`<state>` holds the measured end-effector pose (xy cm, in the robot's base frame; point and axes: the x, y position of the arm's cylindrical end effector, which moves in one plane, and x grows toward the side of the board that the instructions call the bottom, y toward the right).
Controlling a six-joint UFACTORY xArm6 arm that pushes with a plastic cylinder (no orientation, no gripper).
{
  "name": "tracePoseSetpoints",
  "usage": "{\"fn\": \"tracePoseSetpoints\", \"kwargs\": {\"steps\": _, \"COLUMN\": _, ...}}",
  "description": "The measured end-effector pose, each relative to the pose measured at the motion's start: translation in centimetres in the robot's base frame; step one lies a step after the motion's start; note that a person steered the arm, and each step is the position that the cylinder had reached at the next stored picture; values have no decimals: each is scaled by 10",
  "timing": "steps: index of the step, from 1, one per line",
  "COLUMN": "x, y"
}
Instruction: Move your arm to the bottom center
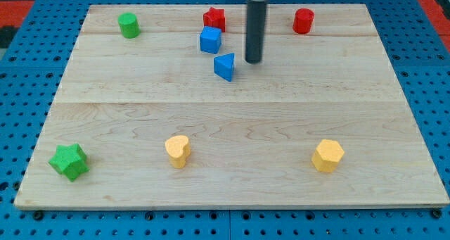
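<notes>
My tip (253, 60) rests on the wooden board (232, 120) in its upper middle. It stands just right of the blue triangular block (224, 66) and lower right of the blue cube (210, 40). A red star-shaped block (214, 18) lies up and left of the rod. A red cylinder (303, 20) lies up and right of it. The tip touches no block.
A green cylinder (129, 24) sits at the board's top left. A green star (69, 160) sits at the bottom left. A yellow heart-shaped block (178, 150) and a yellow hexagon (328, 155) lie near the bottom edge. Blue pegboard surrounds the board.
</notes>
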<state>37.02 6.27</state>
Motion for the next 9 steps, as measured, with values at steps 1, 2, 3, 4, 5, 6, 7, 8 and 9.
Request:
{"fn": "tracePoseSetpoints", "kwargs": {"steps": 1, "x": 11, "y": -28}}
{"fn": "tracePoseSetpoints", "kwargs": {"steps": 2, "x": 2, "y": -82}}
{"fn": "tracePoseSetpoints", "kwargs": {"steps": 3, "x": 3, "y": -79}}
{"fn": "tracePoseSetpoints", "kwargs": {"steps": 4, "x": 50, "y": -46}}
{"fn": "tracePoseSetpoints", "kwargs": {"steps": 5, "x": 96, "y": -47}}
{"fn": "tracePoseSetpoints", "kwargs": {"steps": 6, "x": 157, "y": -29}}
{"fn": "tracePoseSetpoints", "kwargs": {"steps": 7, "x": 173, "y": -29}}
{"fn": "tracePoseSetpoints", "kwargs": {"steps": 8, "x": 177, "y": -29}}
{"fn": "tracePoseSetpoints", "kwargs": {"steps": 9, "x": 214, "y": -29}}
